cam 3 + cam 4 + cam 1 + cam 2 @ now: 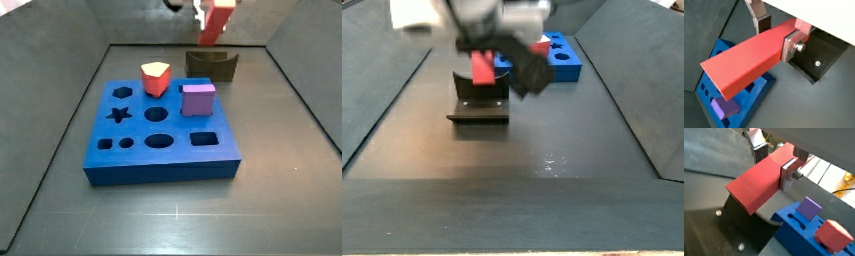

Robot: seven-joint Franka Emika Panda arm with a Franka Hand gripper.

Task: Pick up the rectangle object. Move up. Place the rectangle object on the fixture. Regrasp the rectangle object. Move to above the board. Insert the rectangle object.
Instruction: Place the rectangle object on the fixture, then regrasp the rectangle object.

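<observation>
- The gripper (777, 32) is clamped on the rectangle object (747, 62); in both wrist views the silver fingers (789, 175) press its sides.
- In a side view, the rectangle object (217, 24) hangs tilted just above the fixture (211, 65), clear of it.
- The fixture sits at 12 o'clock from the board (160, 140).
- A purple cube (198, 98) and a red-orange prism (155, 78) stand in the board's holes.
</observation>
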